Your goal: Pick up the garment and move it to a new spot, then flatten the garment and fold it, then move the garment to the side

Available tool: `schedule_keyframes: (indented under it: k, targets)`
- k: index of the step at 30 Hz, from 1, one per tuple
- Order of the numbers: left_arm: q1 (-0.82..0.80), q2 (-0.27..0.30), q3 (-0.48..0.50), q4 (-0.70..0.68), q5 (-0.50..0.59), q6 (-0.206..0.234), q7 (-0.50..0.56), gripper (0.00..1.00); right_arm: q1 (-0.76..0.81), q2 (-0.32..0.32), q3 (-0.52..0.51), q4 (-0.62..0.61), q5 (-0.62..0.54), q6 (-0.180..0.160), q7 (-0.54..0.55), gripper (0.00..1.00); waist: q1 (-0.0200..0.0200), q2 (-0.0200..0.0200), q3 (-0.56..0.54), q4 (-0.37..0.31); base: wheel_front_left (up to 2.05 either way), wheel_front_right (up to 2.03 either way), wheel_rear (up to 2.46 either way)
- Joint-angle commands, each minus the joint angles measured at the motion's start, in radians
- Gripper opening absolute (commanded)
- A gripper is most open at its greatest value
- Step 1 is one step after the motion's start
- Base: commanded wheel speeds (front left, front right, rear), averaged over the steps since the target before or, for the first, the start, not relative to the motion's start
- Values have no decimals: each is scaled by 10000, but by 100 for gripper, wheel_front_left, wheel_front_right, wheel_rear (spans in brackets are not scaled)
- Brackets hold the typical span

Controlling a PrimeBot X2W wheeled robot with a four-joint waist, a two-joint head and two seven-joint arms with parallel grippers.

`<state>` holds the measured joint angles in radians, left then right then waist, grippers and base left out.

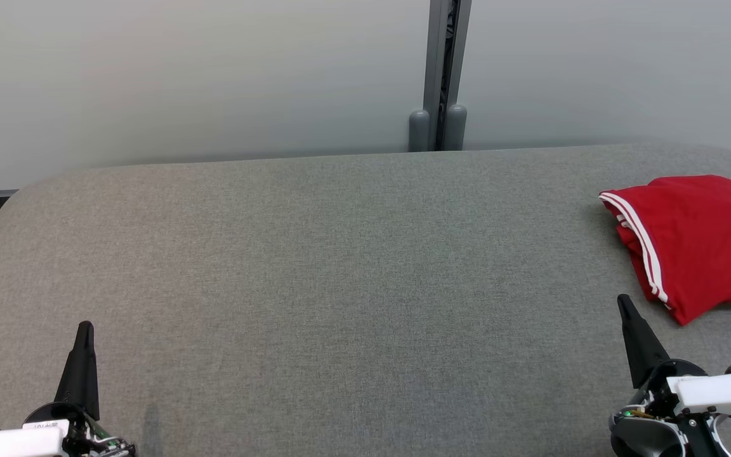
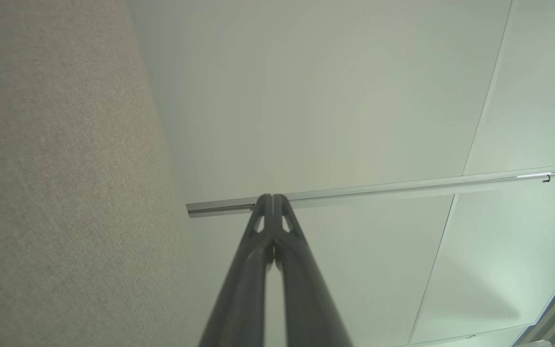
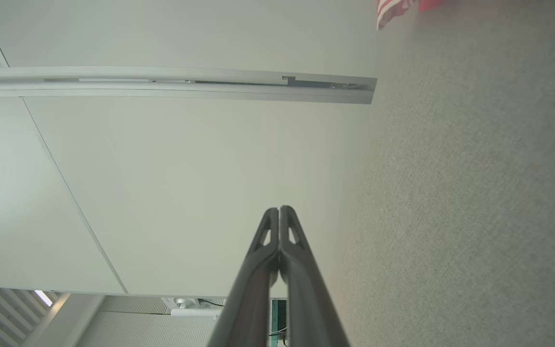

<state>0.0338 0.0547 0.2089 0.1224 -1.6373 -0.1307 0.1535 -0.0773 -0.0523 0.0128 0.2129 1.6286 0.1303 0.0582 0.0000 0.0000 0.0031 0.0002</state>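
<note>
At the right edge of the grey table (image 1: 340, 285), the red garment (image 1: 702, 241) lay folded, so the job looked done. The left gripper (image 1: 85, 327) and right gripper (image 1: 623, 300) were closed tight and empty. Next they probably only had to rest.

Likely an office or lab test room, plain and bare: pale partition panels (image 1: 181, 76) joined by a grey metal post (image 1: 434, 63); against them a broad bench (image 1: 340, 285) covered in grey fabric.
</note>
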Motion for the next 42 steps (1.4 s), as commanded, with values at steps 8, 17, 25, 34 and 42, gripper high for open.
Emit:
schedule_keyframes:
  k: [8,17,25,34,42]
  targets:
    - [-195,28,53,-27,25,-41,11,0,-93,-20,-16,42,-16,7,30,0,0,0,0,0,0,0,0]
    - [-199,16,68,-26,42,-41,30,0,-93,-16,-24,43,-19,7,38,0,0,0,0,0,0,0,0]
    - [-202,6,80,-25,48,-41,39,0,-93,-14,-31,43,-27,7,36,0,0,0,0,0,0,0,0]
    - [-204,-3,93,-24,60,-41,35,0,-94,-11,-35,42,-33,7,42,0,0,0,0,0,0,0,0]
    - [-206,-10,101,-24,61,-41,45,0,-94,-9,-38,42,-37,7,46,0,0,0,0,0,0,0,0]
